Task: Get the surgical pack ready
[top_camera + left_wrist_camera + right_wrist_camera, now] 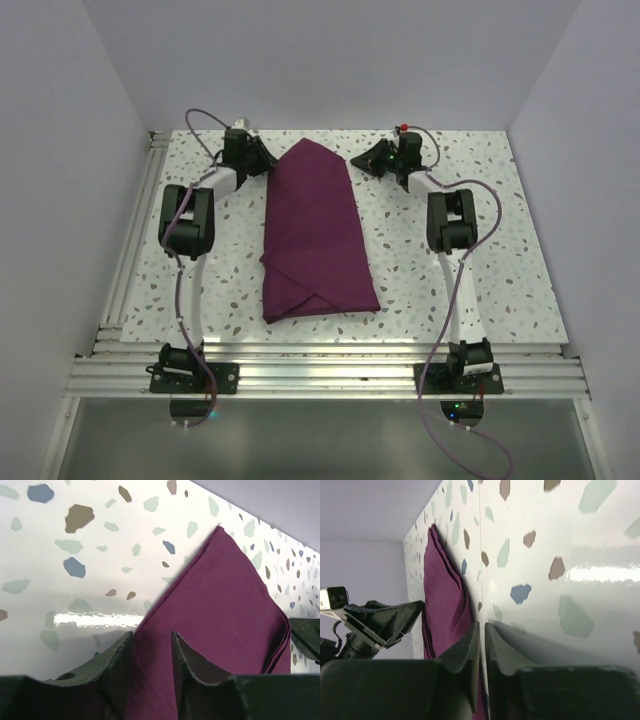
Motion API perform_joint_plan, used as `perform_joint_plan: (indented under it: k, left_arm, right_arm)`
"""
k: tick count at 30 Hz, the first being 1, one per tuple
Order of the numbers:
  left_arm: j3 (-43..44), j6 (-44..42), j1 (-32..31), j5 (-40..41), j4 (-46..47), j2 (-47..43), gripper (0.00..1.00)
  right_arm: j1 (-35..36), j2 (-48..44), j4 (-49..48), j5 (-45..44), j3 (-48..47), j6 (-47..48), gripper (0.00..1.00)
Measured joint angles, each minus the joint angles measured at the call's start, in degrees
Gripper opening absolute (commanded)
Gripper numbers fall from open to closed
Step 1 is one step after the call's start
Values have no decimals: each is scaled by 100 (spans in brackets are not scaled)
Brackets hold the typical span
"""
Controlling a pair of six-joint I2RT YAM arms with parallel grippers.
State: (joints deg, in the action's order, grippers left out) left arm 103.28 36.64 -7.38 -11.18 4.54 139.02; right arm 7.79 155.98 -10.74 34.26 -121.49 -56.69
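- Two claws are set at the far end of the bundle, one at each side of its pointed tip.
- The left claw (151, 636) is held with its fingers apart. The left edge of the cloth lies in the gap, and nothing is seen to be clamped.
- The right claw (481, 626) is drawn almost together, with only a thin slit left. Whether a fold of cloth is pinched in it cannot be told.
- The surgical pack (318, 235) is laid in the middle of the table (470, 220), between the arms. It is folded into a long maroon bundle with flaps crossed at the near end and a triangular point at the far end.
- The step in hand is judged to be the taking-up of this far point, the last corner left unfolded.
- For the next move, both edges would need to be gripped evenly. The point would then need to be lifted and drawn toward the near end, centred so that the folded layers are not dragged open.
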Motion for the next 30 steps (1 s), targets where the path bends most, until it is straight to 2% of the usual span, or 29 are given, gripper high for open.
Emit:
perform_joint_plan:
  k: [1,2,5,7,12,22,27,28,30]
  left_arm:
    - [52,-28,22,4,-13,26,43]
    - [70,-48,39,20,-33,31,45]
    - [70,-140,87,44,-70,28,51]
    - [24,-195,94,42,-20,2,54]
    - [-343,-332,94,17,22,-245,57]
    - [-643,-323,107,-402,271,-341,53]
    - [-715,-293,111,-603,382,-345,49]
    - [-721,-278,114,-632,385,-345,45]
    - [-728,-262,114,-671,367,-341,40]
  right_arm:
    - [-15,52,-31,9,-103,-13,24]
    - [-33,85,-46,9,-179,-2,36]
    - [-52,101,-90,39,-291,94,47]
    - [-57,101,-72,81,-356,203,48]
    - [-50,127,181,149,-540,426,48]
    - [157,205,433,297,-730,590,43]
    - [245,238,426,326,-730,553,34]
    - [251,254,422,323,-730,546,27]
    - [254,302,387,323,-730,507,21]
